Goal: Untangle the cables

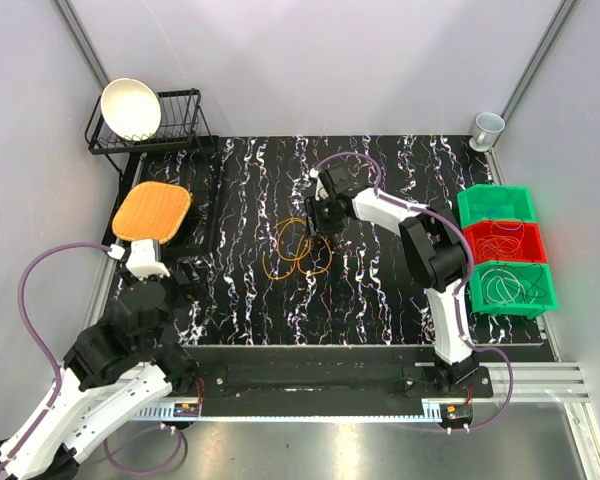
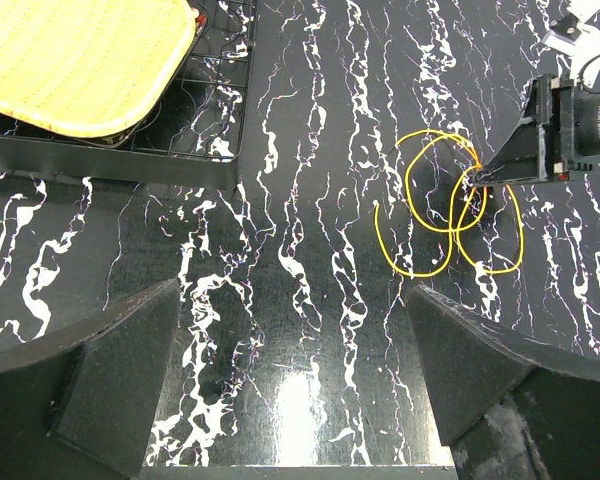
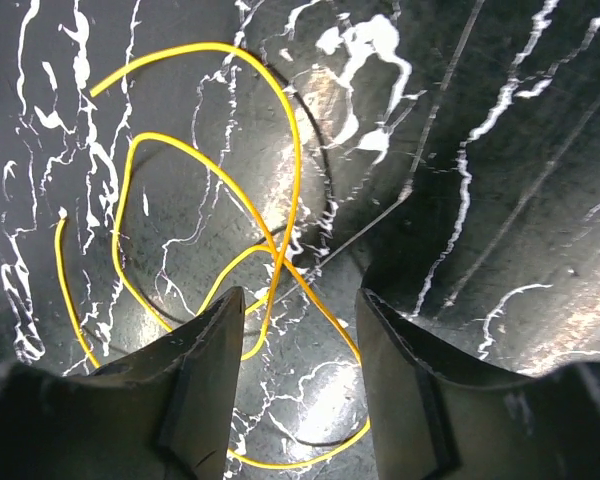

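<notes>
Gaping wide near the front edge, the left gripper [image 2: 292,290] holds nothing between its blunt black fingers. Farther out, thin orange-yellow cables [image 3: 298,160] lie in glossy overlapping loops on the black, white-veined table [image 1: 380,290]. The right gripper [image 3: 300,295] stands with its wedge-shaped fingers partly apart, straddling the loops' crossing without pinching the strands.

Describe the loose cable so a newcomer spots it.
On the black marbled table, look mid-surface at the right gripper. The orange-yellow cable lies there in overlapping loops, the only one outside the bins at the right edge.
</notes>
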Controlling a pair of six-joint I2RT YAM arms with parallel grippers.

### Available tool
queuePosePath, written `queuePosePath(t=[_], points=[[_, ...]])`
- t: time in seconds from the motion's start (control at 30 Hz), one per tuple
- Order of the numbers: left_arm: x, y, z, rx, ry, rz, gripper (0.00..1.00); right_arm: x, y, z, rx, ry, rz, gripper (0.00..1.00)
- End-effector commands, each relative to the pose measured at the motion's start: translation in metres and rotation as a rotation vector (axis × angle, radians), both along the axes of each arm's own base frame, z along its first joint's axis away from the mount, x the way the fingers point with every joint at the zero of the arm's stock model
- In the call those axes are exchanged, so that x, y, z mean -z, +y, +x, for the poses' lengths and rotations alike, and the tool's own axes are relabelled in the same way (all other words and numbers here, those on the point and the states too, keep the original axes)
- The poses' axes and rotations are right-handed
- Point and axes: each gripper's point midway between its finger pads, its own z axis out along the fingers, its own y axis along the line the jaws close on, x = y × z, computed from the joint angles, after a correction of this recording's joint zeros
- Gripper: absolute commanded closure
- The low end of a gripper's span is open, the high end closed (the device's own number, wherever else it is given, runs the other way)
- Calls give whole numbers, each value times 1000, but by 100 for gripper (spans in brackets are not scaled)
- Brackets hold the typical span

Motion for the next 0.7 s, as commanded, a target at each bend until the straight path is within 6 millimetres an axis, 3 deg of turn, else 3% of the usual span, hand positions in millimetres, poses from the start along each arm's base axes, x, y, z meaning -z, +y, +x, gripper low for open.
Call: queuePosePath(t=[0.0,0.3,0.5,0.67], points=[[-7,-5,4,13,-26,-15,1,-6,6,9,-7,-87,-68,47],[-8,-5,4,13,-29,-19,1,-6,4,14,15,-140,-133,55],[-7,-5,5,13,-23,-13,1,-5,-1,16,34,-154,-170,71],[-7,-5,5,12,-25,-15,1,-14,-8,21,67,-181,-190,91]])
